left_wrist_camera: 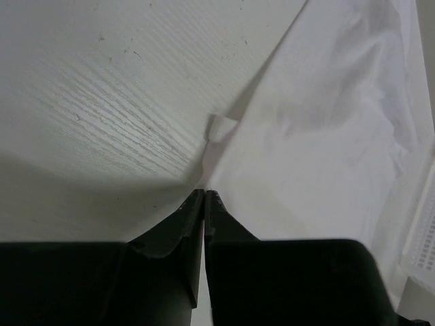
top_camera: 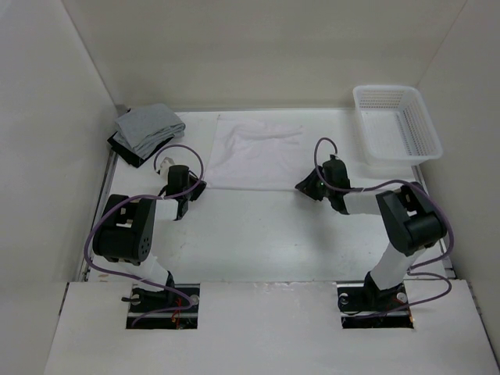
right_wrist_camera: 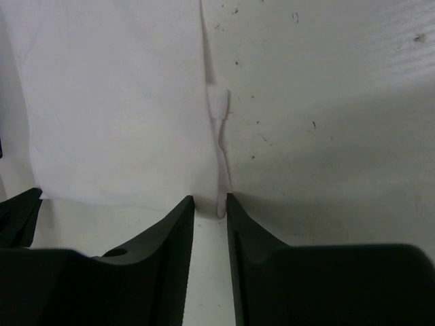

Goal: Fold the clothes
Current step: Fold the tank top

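Two risks stand out, both at the near hem of the white tank top [top_camera: 254, 152], which lies flat on the table [top_camera: 258, 242] in the upper centre of the overhead view. The left claw [left_wrist_camera: 204, 193] is fully closed on the lower left corner of the cloth, but it seems to have only the very tip of the fabric. A quick lift could pull that sliver free, and the corner would drop. The right claw [right_wrist_camera: 210, 198] sits at the lower right corner with its jaws narrowly apart. The rolled hem stands in the gap between them, not clamped. If this side rises before the jaws bite, only one corner travels and the fold comes out skewed or bunched. Thin, soft cloth like this probably also drags and wrinkles if the two sides move unevenly. At the upper right, the white mesh basket [top_camera: 398, 160] holds nothing. At the upper left, grey and black folded garments [top_camera: 147, 133] are stacked on the table, apart from the top.
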Controlling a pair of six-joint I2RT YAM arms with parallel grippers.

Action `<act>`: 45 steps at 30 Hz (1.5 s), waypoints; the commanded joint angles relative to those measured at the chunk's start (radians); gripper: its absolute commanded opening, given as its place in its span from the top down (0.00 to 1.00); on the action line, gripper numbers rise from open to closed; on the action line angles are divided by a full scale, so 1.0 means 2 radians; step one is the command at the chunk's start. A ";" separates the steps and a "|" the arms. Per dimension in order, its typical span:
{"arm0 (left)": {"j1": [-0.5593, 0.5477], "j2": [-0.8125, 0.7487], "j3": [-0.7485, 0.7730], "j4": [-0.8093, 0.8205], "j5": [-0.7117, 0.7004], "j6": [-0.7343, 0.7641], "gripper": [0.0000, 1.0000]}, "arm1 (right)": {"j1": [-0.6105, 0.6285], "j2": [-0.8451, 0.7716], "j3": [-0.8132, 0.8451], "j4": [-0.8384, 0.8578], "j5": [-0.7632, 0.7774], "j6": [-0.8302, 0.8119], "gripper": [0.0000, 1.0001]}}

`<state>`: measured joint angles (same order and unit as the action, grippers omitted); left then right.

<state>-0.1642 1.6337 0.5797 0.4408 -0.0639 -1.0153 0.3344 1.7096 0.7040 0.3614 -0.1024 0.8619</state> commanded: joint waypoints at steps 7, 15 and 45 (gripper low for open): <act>-0.009 -0.067 -0.011 0.031 -0.001 -0.009 1.00 | 0.008 -0.035 -0.001 0.071 0.014 0.022 0.95; -0.031 -0.406 -0.013 -0.134 -0.048 0.014 1.00 | 0.083 -0.354 -0.004 -0.144 0.111 -0.076 0.95; -0.011 -0.094 0.152 -0.073 -0.082 0.052 1.00 | -0.027 -0.048 0.213 -0.113 -0.046 -0.078 0.94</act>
<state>-0.2020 1.3968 0.7532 0.1242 -0.2329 -0.9195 0.3046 1.5929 0.9977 -0.0082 -0.1177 0.6895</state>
